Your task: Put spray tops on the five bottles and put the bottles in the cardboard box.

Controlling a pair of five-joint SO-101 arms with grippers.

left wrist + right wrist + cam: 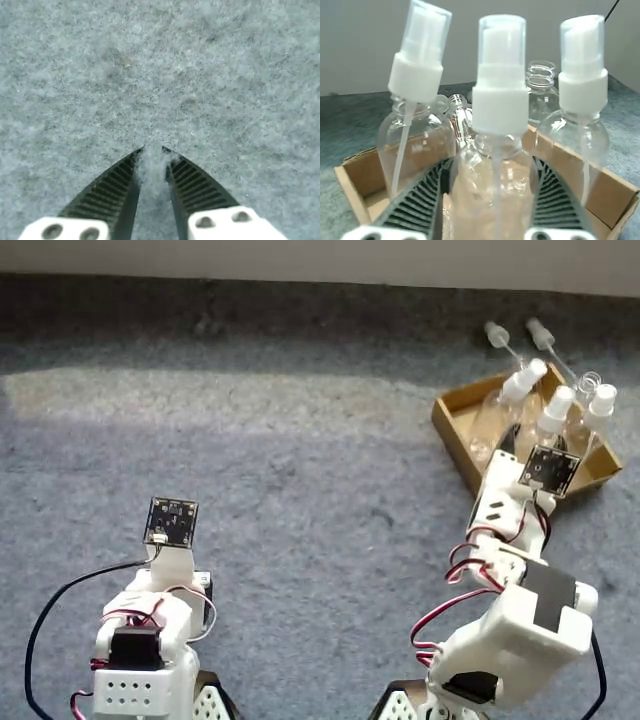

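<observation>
Right tool (491,161) up close, ribbed jaws opening round the belly of the middle bottle (495,192); that bottle, spray top on, stands low inside the cardboard box (351,182); packed just beside it are one capped neighbour (415,137) and a second neighbour (580,132); behind them a bare-necked bottle (541,92) waits at the far side of the box (inside it or just past the wall, I can't tell). Seen from above, a loose spray top (497,337) and its twin (540,335) lie on the surface beyond the box, well apart from the left arm. Left tool (153,148) hangs over the grey surface (225,75), jaws almost together with a sliver of carpet between them, gripping nothing.

My read: this is the drop-off of capped bottle number three; boxing is roughly past halfway, capping is not yet finished. Next move calls for easing the jaws further apart and backing out without clipping the close neighbours; tight quarters there, a tall top could tip; then it's over to a loose top and the bare neck.
</observation>
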